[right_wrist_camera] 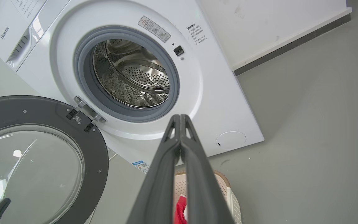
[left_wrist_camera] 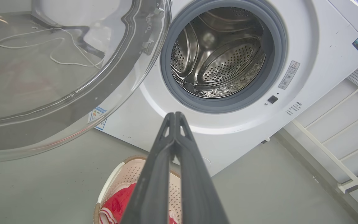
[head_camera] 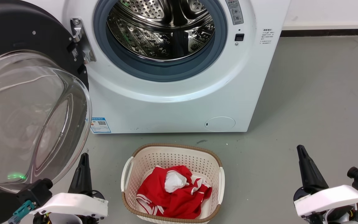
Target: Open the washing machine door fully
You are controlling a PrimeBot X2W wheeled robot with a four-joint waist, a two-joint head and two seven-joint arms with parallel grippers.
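Nearest the camera, the left gripper rests low at the left with its two dark fingers pressed together on nothing; the left wrist view shows the same shut pair pointing toward the machine. The right gripper sits low at the right, likewise closed and empty, well apart from everything. Between them on the grey floor stands a pale laundry basket with a red garment in it.

Just beyond the left gripper, the washing machine door is swung out to the robot's left on its metal hinge, glass bowl bulging toward the head camera, black rim behind it. Neither gripper touches it. Farther back, the washing machine shows its grey rubber ring and steel drum fully uncovered.

The opening step looks finished or close to it. Whether the hinge has travel left is hard to read from these angles. If it does, the next move calls for the left fingers to press the inner side of the rim and push it outward, keeping clear of the glass
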